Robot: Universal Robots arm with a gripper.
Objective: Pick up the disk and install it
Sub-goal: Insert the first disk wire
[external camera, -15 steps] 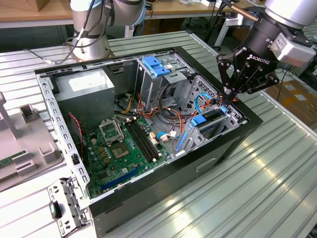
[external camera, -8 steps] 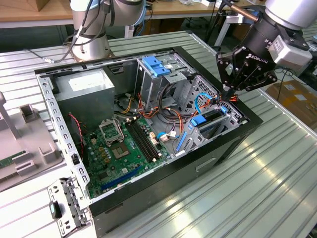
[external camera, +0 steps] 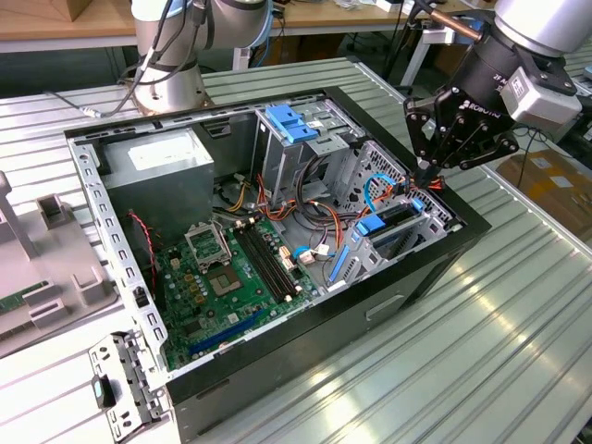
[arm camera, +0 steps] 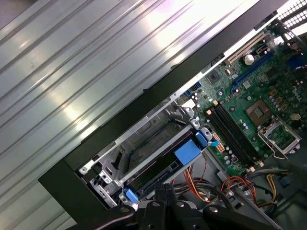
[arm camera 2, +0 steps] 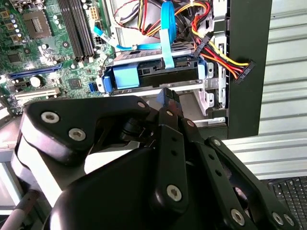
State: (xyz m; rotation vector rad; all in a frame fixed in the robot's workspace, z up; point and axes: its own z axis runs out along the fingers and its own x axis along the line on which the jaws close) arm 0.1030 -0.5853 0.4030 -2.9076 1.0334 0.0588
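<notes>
Disk sits inside a metal cage in a corner of the open computer case. It stands on edge in its slot, with blue rails on its sides. A blue tab sticks out at one end of it. In the exterior view the cage is at the case's right end, near the black wall.

The jaws are pressed together and hold nothing. Their tips hang just above the cage, close to the disk. I cannot tell if they touch it. In both wrist views the black tips point at the long edge of the disk. The arm comes in from the exterior view's upper right.

A flat blue cable bends over the top of the cage. Red, yellow and black wires run beside it. A black plug at their end lies against the black case wall.

The green board lies on the bottom of the case, next to the cage. It has long black slots. A big grey box with a white sticker is at the other end, well apart from the disk. A light-blue bracket sits on top of another cage at the back. The case rests on a ribbed metal surface.
</notes>
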